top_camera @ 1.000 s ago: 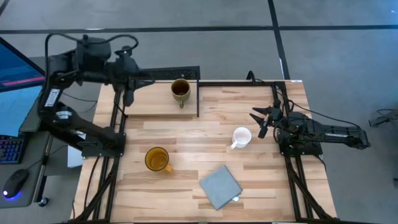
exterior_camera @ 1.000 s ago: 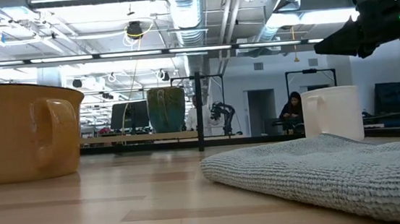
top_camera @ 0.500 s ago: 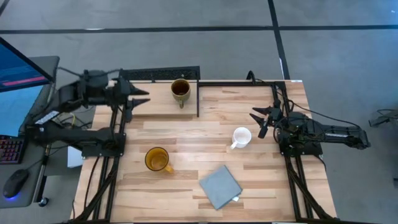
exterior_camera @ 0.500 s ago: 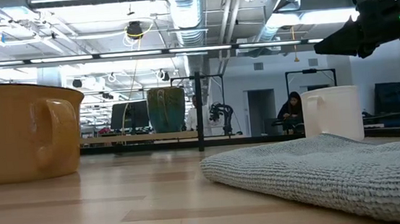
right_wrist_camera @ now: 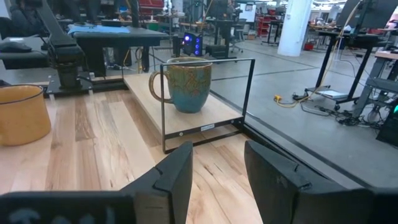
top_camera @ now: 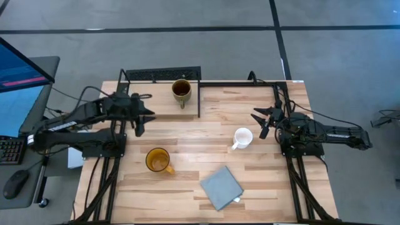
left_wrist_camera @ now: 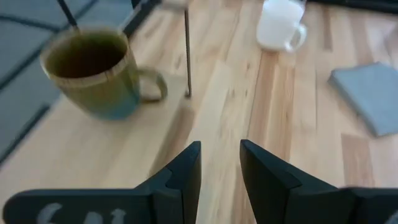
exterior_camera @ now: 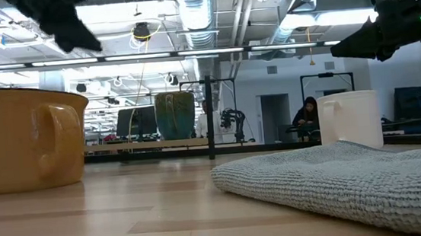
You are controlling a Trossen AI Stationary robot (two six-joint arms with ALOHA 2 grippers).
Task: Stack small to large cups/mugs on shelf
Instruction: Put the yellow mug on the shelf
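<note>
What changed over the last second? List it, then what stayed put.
The left gripper came down from high above the shelf's left end, toward the yellow mug, holding nothing. The olive mug, white mug, grey cloth and right gripper stayed put.

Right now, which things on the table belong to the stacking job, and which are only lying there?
Belong to the job:
- olive-brown mug, already standing on the shelf
- yellow-orange mug, on the tabletop
- white mug, on the tabletop

Only lying there:
- grey folded cloth, near the table's front edge
</note>
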